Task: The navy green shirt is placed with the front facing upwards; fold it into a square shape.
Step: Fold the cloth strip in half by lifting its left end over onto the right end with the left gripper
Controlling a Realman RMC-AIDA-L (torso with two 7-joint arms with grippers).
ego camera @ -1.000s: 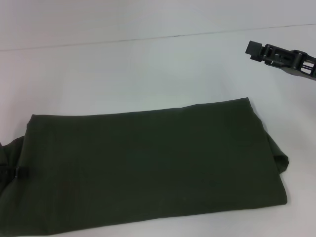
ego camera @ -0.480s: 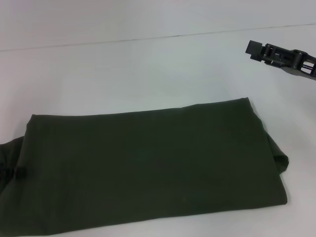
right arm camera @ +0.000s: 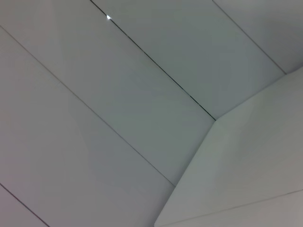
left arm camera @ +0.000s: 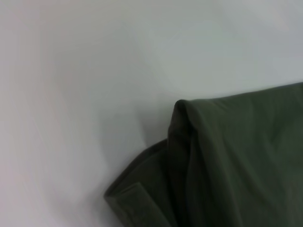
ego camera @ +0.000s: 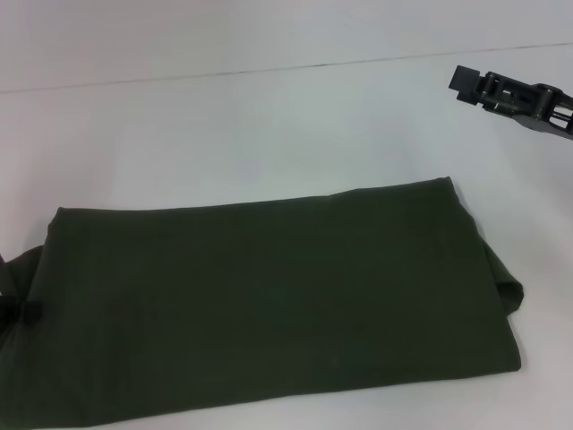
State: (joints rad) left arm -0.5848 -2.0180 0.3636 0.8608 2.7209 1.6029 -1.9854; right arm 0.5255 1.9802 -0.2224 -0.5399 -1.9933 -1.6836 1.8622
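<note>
At the far left edge, only a dark sliver of the left gripper (ego camera: 18, 309) shows against the navy green shirt (ego camera: 277, 305); its fingers can't be judged. The shirt lies folded in a long band on the white table (ego camera: 224, 134), its folded corner showing close up in the left wrist view. Upper right, the right gripper (ego camera: 467, 85) hangs above the table, apart from the cloth, grip unreadable. Its wrist camera catches only pale wall panels (right arm camera: 118, 94).

The navy green shirt (ego camera: 277, 309) lies folded on the table (ego camera: 224, 134), toward its near edge. The right gripper (ego camera: 501, 94) hangs behind it, to the right and well apart. The left gripper (ego camera: 16, 309) sits at the shirt's left end.
</note>
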